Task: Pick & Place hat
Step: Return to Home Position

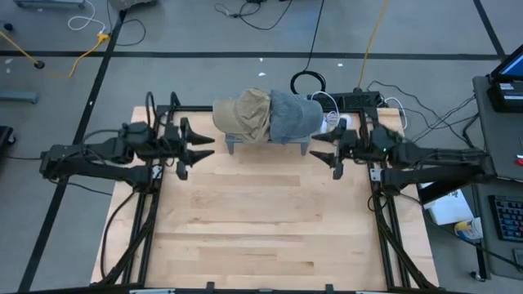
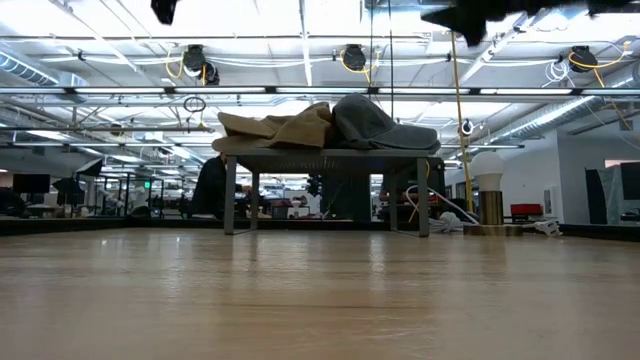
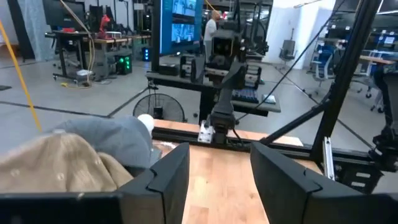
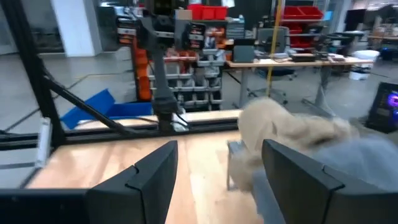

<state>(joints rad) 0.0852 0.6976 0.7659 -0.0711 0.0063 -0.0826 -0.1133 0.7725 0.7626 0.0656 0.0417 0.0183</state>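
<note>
Two hats lie side by side on a small grey stand (image 1: pixel 233 145) at the table's far edge. A tan hat (image 1: pixel 243 114) is on the left and a grey hat (image 1: pixel 294 117) on the right, their edges overlapping. Both show in the low view as the tan hat (image 2: pixel 275 128) and the grey hat (image 2: pixel 385 125) on the stand's top (image 2: pixel 330 155). My left gripper (image 1: pixel 204 149) hovers open just left of the stand. My right gripper (image 1: pixel 320 147) hovers open just right of it. Neither touches anything.
The wooden tabletop (image 1: pixel 261 220) stretches bare from the stand to the near edge. Black frame rails (image 1: pixel 384 220) run along both sides. Cables and a power strip (image 1: pixel 359 100) lie behind the far edge. A desk with a keyboard (image 1: pixel 507 216) stands off to the right.
</note>
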